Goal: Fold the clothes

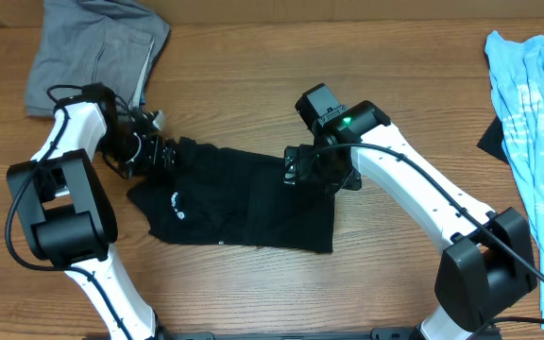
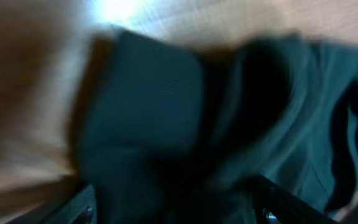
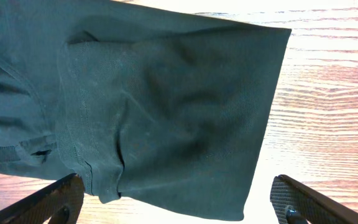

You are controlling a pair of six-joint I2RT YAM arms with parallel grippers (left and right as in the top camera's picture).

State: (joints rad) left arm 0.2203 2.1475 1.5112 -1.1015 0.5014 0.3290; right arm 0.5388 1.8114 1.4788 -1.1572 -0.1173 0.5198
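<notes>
The clothes, a black T-shirt (image 1: 244,203), lie rumpled on the middle of the wooden table (image 1: 395,76), with a small white logo (image 1: 179,205) near the left side. My left gripper (image 1: 163,151) is at the shirt's upper left corner. In the blurred left wrist view its jaws stand wide apart, and a bunched fold of black fabric (image 2: 166,112) runs between them. My right gripper (image 1: 296,168) hovers over the shirt's upper right part. In the right wrist view its fingers (image 3: 61,199) are spread wide, with the shirt's hem corner (image 3: 166,93) below and between them, untouched.
A grey folded garment (image 1: 93,47) lies at the back left, close behind the left arm. A light blue printed shirt (image 1: 536,113) lies along the right edge, with a dark piece (image 1: 491,137) beside it.
</notes>
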